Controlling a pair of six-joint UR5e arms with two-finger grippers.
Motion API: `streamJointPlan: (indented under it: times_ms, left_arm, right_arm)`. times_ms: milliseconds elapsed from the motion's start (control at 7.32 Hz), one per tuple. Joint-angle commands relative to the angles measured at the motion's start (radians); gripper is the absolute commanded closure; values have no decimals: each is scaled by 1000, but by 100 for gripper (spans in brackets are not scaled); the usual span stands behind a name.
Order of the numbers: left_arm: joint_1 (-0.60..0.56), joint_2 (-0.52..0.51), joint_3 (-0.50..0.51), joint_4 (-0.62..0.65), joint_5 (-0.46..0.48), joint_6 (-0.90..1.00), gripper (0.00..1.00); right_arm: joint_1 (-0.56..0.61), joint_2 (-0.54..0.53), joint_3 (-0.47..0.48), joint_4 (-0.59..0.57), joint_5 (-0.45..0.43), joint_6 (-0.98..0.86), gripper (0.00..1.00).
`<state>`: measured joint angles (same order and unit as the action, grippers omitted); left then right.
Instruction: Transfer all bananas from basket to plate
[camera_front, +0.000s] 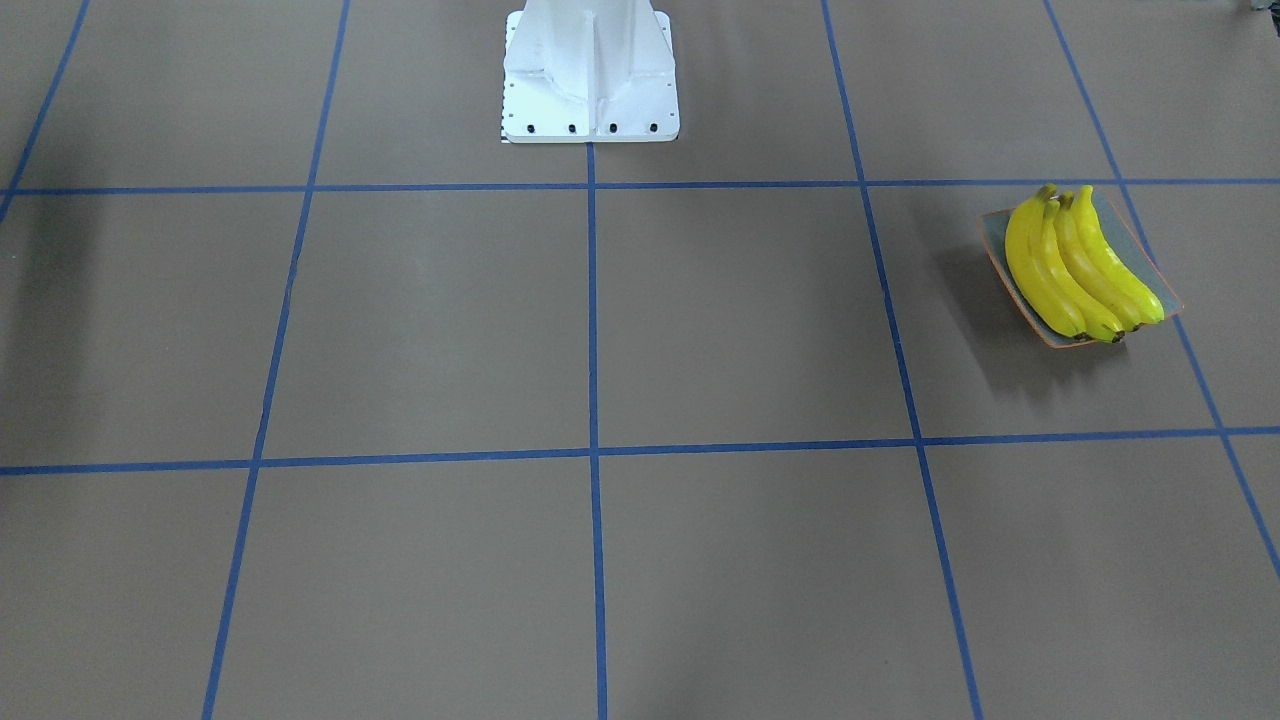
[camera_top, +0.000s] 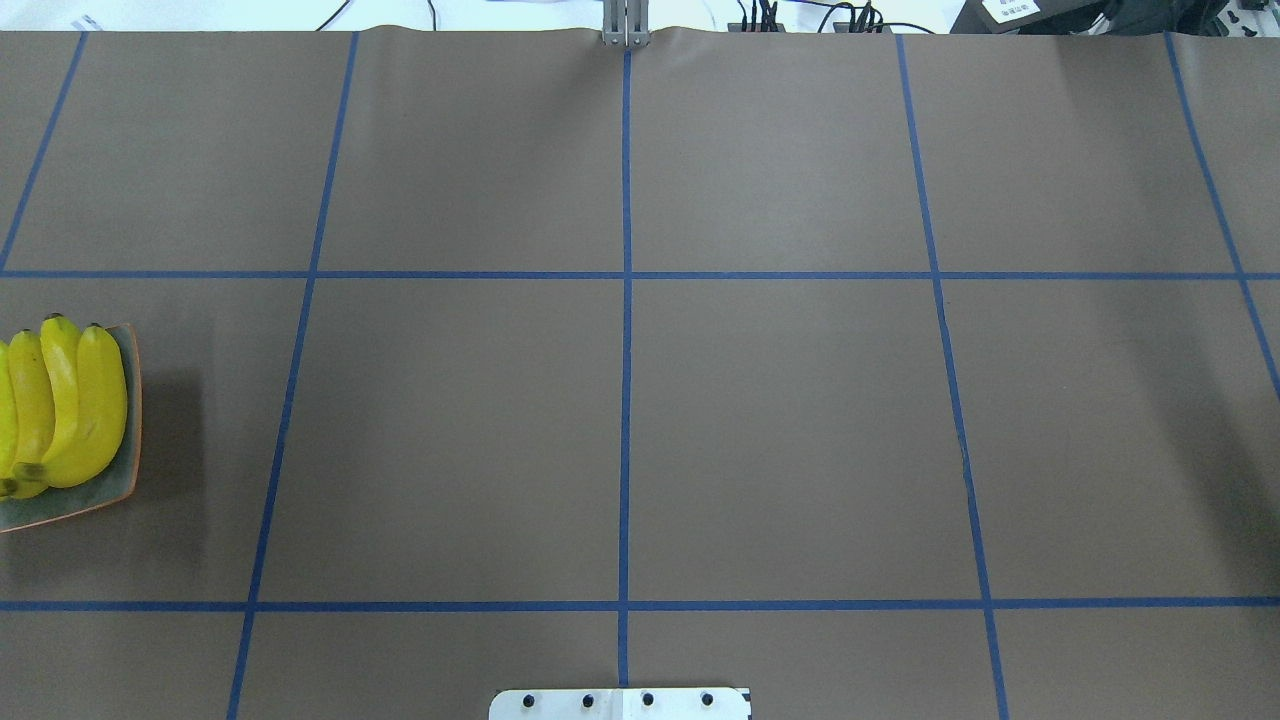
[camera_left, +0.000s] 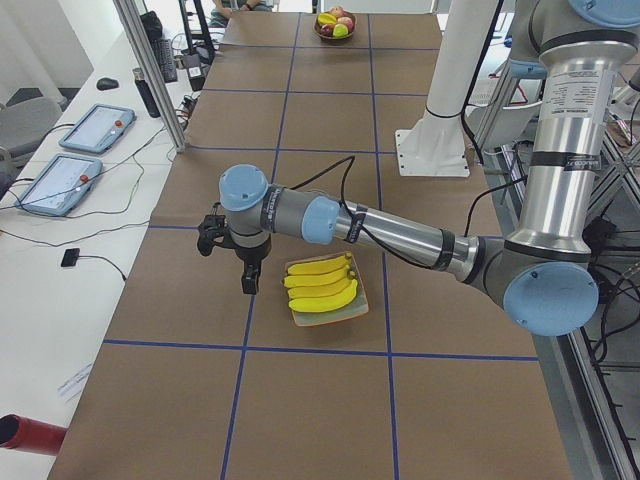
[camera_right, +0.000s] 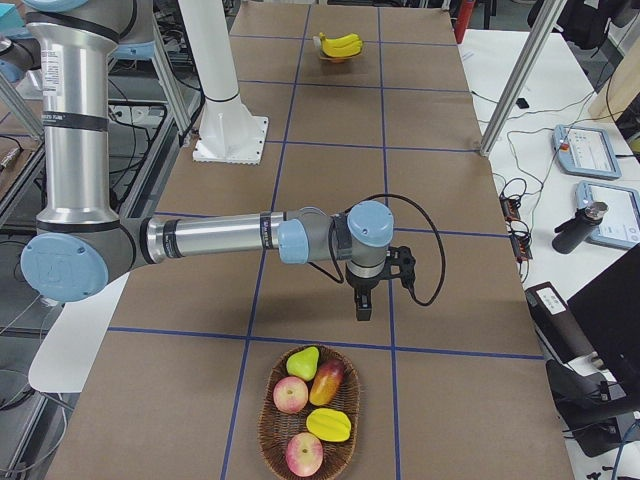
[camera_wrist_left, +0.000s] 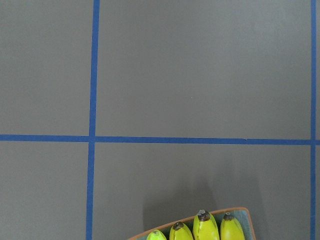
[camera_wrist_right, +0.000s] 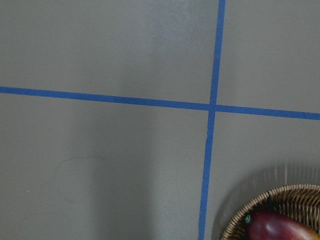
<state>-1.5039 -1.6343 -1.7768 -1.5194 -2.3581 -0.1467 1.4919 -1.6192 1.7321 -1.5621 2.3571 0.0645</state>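
Well, here's the left gripper (camera_left: 248, 278), hanging fingers-down just beside the square grey-green plate with the thin orange rim (camera_top: 100, 490), on the side away from the robot's base. Whether it's spread or closed, I cannot tell from this side view. On that plate lie the bright yellow curved bananas with dark tips (camera_front: 1075, 265), packed side by side and touching, running nearly the plate's whole length.

The right gripper (camera_right: 362, 305) is well apart from the plate, at the far end of the brown table with blue taped lines (camera_front: 750, 320). Its opening can't be read either. Just beside it sits an oval woven wicker basket (camera_right: 272, 432) holding mixed red and yellow fruit (camera_right: 328, 382), with no banana showing, so the job looks unfinished.

Those bananas look light, firm and smooth-skinned, probably a bit slippery. The best hold, I'd say, is across the thick middle of an outer one, because the others lie too tightly together for fingers to get between.
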Motion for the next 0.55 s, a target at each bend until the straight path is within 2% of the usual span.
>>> streamJointPlan:
  times_ms: [0,410]
  left_arm:
    - [2,22,-10,5,51,64,0]
    - [4,31,11,8,49,62,0]
  right_arm:
    - [-1,-2,-11,0,-21,6,0]
    - [-1,10,-11,2,-16,11,0]
